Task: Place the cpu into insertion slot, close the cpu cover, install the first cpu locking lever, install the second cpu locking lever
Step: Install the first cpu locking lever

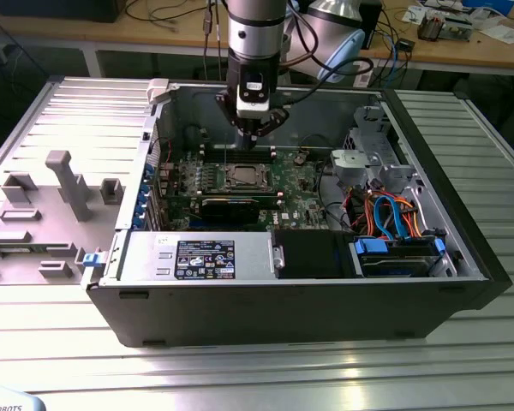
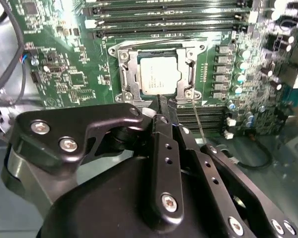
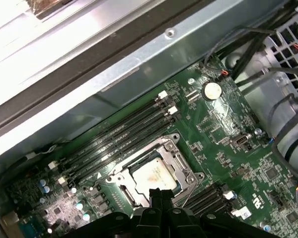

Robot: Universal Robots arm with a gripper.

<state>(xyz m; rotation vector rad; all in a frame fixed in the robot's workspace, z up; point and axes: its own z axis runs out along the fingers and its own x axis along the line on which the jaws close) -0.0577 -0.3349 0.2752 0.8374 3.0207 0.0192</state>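
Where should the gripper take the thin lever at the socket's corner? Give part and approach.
Grip the lever at its free end, the stretch jutting past the socket toward the gripper. Come from above, jaws astride the rod: it is a thin straight wire standing up steeply from the board, so probably that outer length offers the most room.

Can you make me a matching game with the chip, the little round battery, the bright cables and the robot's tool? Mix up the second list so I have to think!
Column one:
1. cpu
2. coin battery
3. cables
4. tool

Column two:
A. blue and orange
B. black, above the green board
C. lying in the insertion slot
D. silver, on the board, away from the slot

Pairs: 1-C, 2-D, 3-A, 4-B.
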